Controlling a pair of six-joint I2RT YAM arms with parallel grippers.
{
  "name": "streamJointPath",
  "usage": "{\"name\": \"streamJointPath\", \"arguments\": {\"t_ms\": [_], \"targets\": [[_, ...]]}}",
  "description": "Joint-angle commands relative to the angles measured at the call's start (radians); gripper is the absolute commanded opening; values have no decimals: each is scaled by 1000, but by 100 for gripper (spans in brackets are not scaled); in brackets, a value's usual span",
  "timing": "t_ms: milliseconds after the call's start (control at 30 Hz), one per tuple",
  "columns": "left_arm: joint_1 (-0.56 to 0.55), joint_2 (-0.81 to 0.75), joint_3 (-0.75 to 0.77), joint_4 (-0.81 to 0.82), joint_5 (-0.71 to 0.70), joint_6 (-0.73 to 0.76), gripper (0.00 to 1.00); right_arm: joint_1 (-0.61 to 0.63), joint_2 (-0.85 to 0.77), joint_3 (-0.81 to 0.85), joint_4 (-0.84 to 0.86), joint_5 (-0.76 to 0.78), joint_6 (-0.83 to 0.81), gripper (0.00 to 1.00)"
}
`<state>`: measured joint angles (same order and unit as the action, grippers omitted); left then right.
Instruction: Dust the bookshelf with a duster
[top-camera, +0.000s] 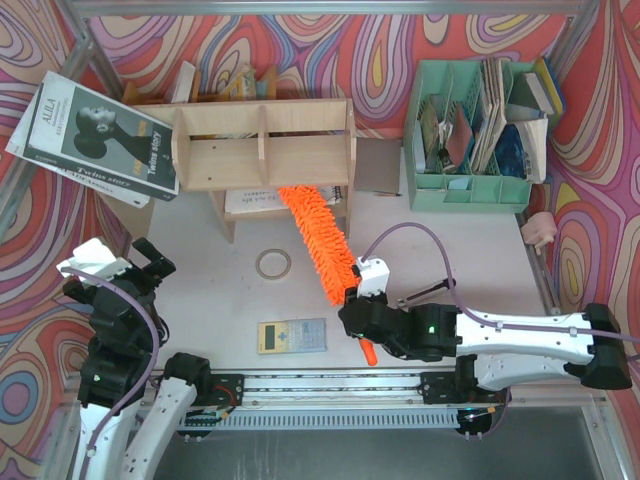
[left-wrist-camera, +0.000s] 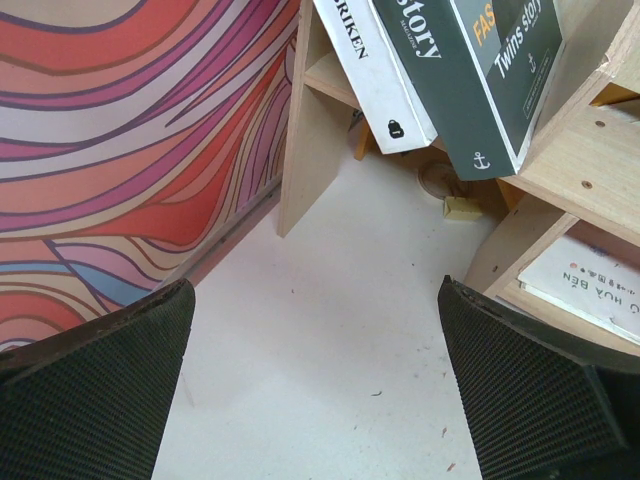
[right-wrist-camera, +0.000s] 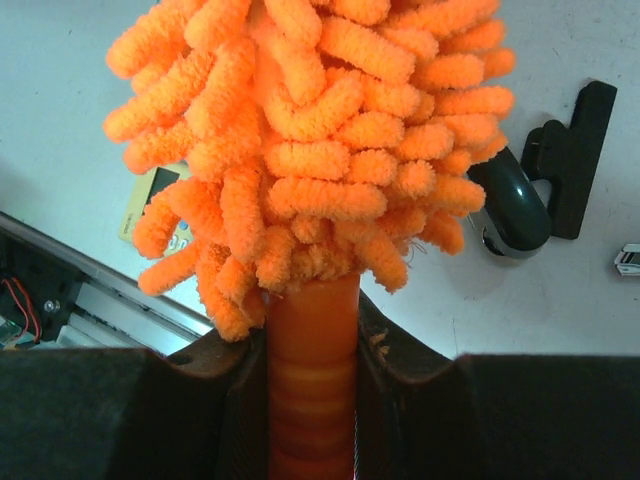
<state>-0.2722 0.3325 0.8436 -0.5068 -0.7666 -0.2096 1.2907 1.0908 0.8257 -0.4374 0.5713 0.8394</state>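
Right hand (top-camera: 356, 316): closed tight on the duster's thin orange handle (right-wrist-camera: 312, 400); in the wrist view the two dark fingers (right-wrist-camera: 400, 400) press the handle from both sides.
Duster (top-camera: 318, 240): held by the right hand, its fluffy orange head (right-wrist-camera: 310, 150) starting right at the fingertips and stretching away from the hand toward the bookshelf.
Handle end (top-camera: 368, 352): a short stub sticks out behind the right hand, on the side facing the arm bases.
Duster tip: at the far end from the right hand, it reaches into the lower opening of the bookshelf, under the right top compartment; whether it touches the wood I cannot tell.
Bookshelf (top-camera: 260, 120): stands on the counter (top-camera: 480, 260) ahead of both hands, well apart from the right hand and joined to it only by the duster.
Left hand (top-camera: 150, 255): wide open and holding nothing, with its two black fingers (left-wrist-camera: 95, 400) far apart over bare counter.
Left hand's place: near the left end of the bookshelf (left-wrist-camera: 590, 160), well apart from the duster; a leaning book (left-wrist-camera: 500, 70) sits just ahead of it.
Calculator (top-camera: 291, 336): flat on the counter just left of the right hand, between the two hands.
Ring (top-camera: 273, 263): on the counter left of the duster head, ahead of the calculator.
Green file rack (top-camera: 470, 190): ahead and right of the right hand.
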Motion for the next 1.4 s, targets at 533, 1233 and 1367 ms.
{"name": "streamJointPath", "arguments": {"t_ms": [533,1233,1367], "targets": [[5,1,73,-146,202,-192,98,2,39,45,50,101,-1,0],[5,-8,68,-154,192,-190,98,1,154,122,203,-28,-161,0],[5,-19,65,-153,181,-191,98,2,113,103,90,51,-71,0]]}}
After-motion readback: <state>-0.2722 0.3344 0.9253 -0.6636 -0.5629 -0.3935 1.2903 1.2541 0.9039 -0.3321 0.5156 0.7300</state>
